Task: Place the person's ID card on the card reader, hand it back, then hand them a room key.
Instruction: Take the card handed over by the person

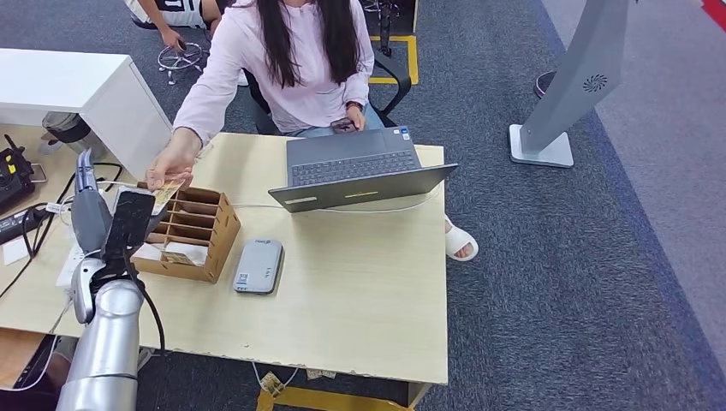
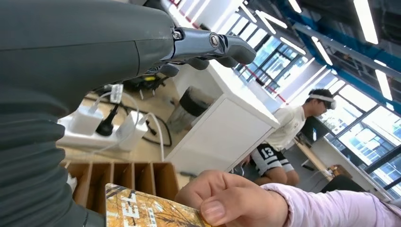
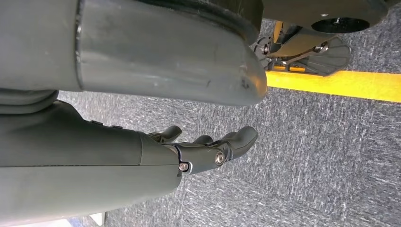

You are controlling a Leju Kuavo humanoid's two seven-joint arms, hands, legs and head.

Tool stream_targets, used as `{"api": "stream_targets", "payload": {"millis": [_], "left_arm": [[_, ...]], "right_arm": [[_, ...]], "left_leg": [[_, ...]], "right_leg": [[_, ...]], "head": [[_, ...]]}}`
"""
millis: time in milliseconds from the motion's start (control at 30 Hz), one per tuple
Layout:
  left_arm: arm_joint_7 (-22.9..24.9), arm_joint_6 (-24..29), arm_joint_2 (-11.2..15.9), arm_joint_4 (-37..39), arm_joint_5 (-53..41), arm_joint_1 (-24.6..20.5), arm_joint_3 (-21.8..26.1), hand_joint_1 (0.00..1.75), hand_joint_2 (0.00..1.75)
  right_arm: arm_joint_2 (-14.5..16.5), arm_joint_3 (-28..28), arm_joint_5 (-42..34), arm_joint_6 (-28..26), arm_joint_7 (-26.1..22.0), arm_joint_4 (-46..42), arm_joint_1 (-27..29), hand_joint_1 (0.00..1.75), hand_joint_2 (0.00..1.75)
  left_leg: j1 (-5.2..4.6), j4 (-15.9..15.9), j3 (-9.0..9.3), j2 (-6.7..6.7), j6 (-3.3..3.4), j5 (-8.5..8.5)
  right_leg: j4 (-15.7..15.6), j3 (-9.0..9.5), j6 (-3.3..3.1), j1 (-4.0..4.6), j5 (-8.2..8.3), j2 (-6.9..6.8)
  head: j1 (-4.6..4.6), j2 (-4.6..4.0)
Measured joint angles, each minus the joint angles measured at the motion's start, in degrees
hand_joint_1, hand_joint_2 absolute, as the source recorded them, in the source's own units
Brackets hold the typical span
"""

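Card (image 2: 146, 210) sat pinched in the person's hand (image 2: 231, 201), beside your left hand (image 1: 103, 218), whose fingers were spread, holding nothing; your right hand (image 3: 208, 151) hung empty, fingers loosely apart.

Open laptop (image 1: 360, 167) — (grey) — on table (image 1: 360, 300)

My head camera looks forward and down from high over the tabletop (image 1: 360, 282), taking in the box (image 1: 193, 233), the laptop (image 1: 355, 171) and the person (image 1: 291, 60) seated opposite. My left wrist camera sits close behind my left hand (image 2: 208, 47), looking low across the box (image 2: 123, 177) towards the person's hand (image 2: 231, 201) and card (image 2: 146, 210); both views share these. My right wrist camera looks past my right hand (image 3: 208, 151) down at the carpet (image 3: 321, 156).
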Motion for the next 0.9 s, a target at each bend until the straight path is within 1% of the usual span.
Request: {"api": "stream_targets", "payload": {"millis": [167, 667, 800, 900], "left_arm": [[2.89, 3.45, 2.71, 3.05, -8.38, -3.64, -3.35, 0.00, 1.75], [12.70, 14.34, 10.73, 9.48, -33.34, -10.21, -13.68, 0.00, 1.75], [14.02, 16.86, 12.35, 12.00, -38.06, -12.38, -15.47, 1.75, 1.75], [13.27, 17.61, 12.96, 13.21, -39.43, -13.26, -16.02, 1.75, 1.75]], "right_arm": [[0.00, 0.69, 0.94, 0.42, 0.46, 0.02, -0.12, 0.00, 0.00], [0.01, 2.80, 3.75, 1.86, 1.98, 0.16, -0.17, 0.00, 0.00], [0.02, 3.36, 4.64, 2.22, 2.36, 0.16, -0.17, 0.00, 0.00], [0.02, 3.57, 5.06, 2.30, 2.44, 0.18, -0.17, 0.00, 0.00]], "left_leg": [[0.01, 0.00, -0.01, 0.03, -0.03, 0.03], [0.01, 0.00, -0.06, 0.02, -0.09, 0.10], [0.02, 0.00, -0.06, 0.04, -0.10, 0.11], [0.02, 0.00, -0.07, 0.04, -0.08, 0.13]], "right_leg": [[0.01, -0.01, -0.06, 0.01, 0.04, 0.01], [0.03, -0.08, -0.10, 0.02, 0.09, 0.03], [0.04, -0.08, -0.10, 0.02, 0.11, 0.04], [0.05, -0.08, -0.09, 0.02, 0.11, 0.04]], "head": [[0.00, 0.00], [0.01, 0.00], [0.00, 0.00], [0.01, 0.00]]}}
